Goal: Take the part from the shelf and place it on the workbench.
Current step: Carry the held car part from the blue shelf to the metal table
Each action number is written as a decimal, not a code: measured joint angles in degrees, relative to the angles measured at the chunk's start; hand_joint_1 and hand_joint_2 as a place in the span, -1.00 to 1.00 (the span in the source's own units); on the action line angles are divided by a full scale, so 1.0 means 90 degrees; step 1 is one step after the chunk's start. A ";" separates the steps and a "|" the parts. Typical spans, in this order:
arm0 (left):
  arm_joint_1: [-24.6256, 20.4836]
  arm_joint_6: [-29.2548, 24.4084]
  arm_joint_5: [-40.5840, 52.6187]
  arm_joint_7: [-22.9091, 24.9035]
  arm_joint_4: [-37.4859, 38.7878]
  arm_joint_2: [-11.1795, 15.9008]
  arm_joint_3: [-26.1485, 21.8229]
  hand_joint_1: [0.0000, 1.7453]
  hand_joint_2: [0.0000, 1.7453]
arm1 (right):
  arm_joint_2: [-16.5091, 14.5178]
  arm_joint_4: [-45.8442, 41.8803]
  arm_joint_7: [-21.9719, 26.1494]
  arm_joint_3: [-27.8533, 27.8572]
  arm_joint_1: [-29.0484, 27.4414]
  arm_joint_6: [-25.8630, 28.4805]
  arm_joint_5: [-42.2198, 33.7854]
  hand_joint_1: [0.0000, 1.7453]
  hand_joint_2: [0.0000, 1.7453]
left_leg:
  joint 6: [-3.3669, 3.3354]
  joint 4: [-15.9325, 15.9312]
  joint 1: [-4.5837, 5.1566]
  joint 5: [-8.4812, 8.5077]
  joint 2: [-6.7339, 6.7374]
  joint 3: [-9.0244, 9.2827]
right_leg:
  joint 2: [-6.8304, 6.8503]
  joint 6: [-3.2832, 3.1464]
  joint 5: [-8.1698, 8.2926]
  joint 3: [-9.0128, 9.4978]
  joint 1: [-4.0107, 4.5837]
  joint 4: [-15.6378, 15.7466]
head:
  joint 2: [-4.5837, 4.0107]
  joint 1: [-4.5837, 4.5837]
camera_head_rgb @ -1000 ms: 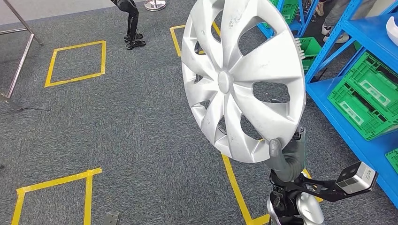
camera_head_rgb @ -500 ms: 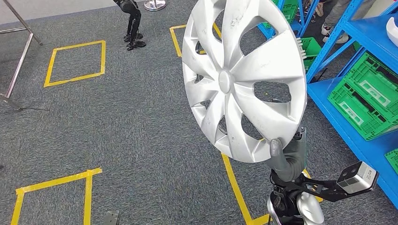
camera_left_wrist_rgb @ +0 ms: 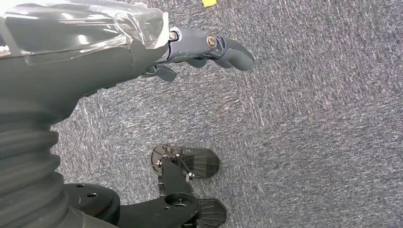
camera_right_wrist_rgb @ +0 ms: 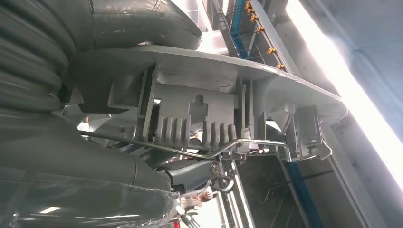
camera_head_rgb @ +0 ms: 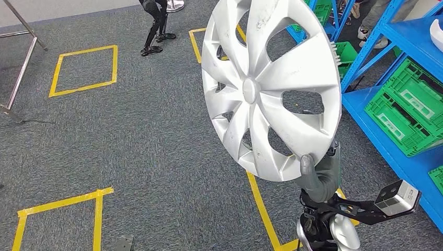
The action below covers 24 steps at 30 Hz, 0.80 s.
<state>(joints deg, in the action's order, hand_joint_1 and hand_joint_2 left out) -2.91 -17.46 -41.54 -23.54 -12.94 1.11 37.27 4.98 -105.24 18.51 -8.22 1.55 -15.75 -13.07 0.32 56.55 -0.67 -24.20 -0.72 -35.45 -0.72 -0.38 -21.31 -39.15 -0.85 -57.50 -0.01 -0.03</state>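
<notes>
A large silver hubcap (camera_head_rgb: 271,89) stands upright in front of me in the head view, its face turned toward the camera. My right hand (camera_head_rgb: 318,175) grips its lower rim, thumb on the front face. The right wrist view shows the hubcap's back side (camera_right_wrist_rgb: 209,95) with its clips and wire ring, pinched between the thumb (camera_right_wrist_rgb: 142,23) and the fingers. My left hand (camera_left_wrist_rgb: 199,50) hangs over the grey carpet, fingers curled, holding nothing.
Blue shelving (camera_head_rgb: 386,57) with green crates (camera_head_rgb: 407,107) stands at the right. Yellow tape squares (camera_head_rgb: 83,70) mark the grey carpet. A metal stand leg (camera_head_rgb: 21,68) is at the far left. Another robot's dark legs (camera_head_rgb: 156,26) are at the top.
The hubcap and my right hand have stayed almost still. The dark legs at the top have stepped to the right.
</notes>
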 joint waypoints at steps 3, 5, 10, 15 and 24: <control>-0.0001 -0.0001 -0.0001 0.0001 0.0000 0.0010 0.0001 -1.00 1.00 | -0.0017 0.0000 -0.0006 0.0000 0.0007 -0.0016 -0.0006 1.00 1.00 | -0.0028 0.0053 0.0009 -0.0039 0.0000 -0.0016 | 0.0000 0.0039 0.0000 0.0007 -0.0045 0.0004 | -0.0001 -0.0002; -0.0002 -0.0004 -0.0001 0.0002 0.0000 0.0022 0.0002 -1.00 1.00 | -0.0034 -0.0001 -0.0011 0.0000 0.0012 -0.0031 -0.0013 1.00 1.00 | -0.0075 0.0077 0.0014 -0.0061 -0.0001 -0.0015 | -0.0001 0.0085 0.0005 0.0023 -0.0062 0.0016 | -0.0001 -0.0005; -0.0008 -0.0004 0.0002 0.0001 -0.0009 -0.0009 0.0002 -1.00 1.00 | -0.0034 -0.0041 -0.0019 0.0003 0.0014 -0.0052 -0.0013 1.00 1.00 | -0.0252 -0.0387 -0.0047 0.0190 0.0057 0.0305 | 0.0033 0.0093 -0.0260 -0.0102 0.0015 -0.0414 | 0.0000 0.0005; -0.0002 0.0016 0.0013 0.0000 -0.0010 -0.0048 0.0002 -1.00 1.00 | -0.0024 -0.0052 -0.0078 0.0005 -0.0054 -0.0049 0.0032 1.00 1.00 | -0.0166 -0.0374 -0.0096 0.0188 0.0089 0.0305 | 0.0053 0.0236 -0.0723 -0.0371 -0.0150 -0.1350 | -0.0001 0.0003; 0.0050 0.0055 0.0013 -0.0005 -0.0008 -0.0050 0.0005 -1.00 1.00 | -0.0019 -0.0102 -0.0104 0.0002 -0.0094 -0.0053 0.0039 1.00 1.00 | 0.0202 0.0113 -0.0261 -0.0120 0.0091 0.0136 | 0.0043 0.0192 -0.0530 0.0453 -0.0174 -0.0193 | -0.0001 -0.0007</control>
<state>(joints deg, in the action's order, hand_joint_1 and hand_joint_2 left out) -2.46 -16.97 -41.42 -23.59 -13.01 0.66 37.32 4.81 -106.16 17.57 -8.20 0.70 -16.23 -12.72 2.14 57.57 -3.02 -25.29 0.11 -34.22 -0.34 1.35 -26.08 -35.07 -2.42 -59.24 -0.01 -0.09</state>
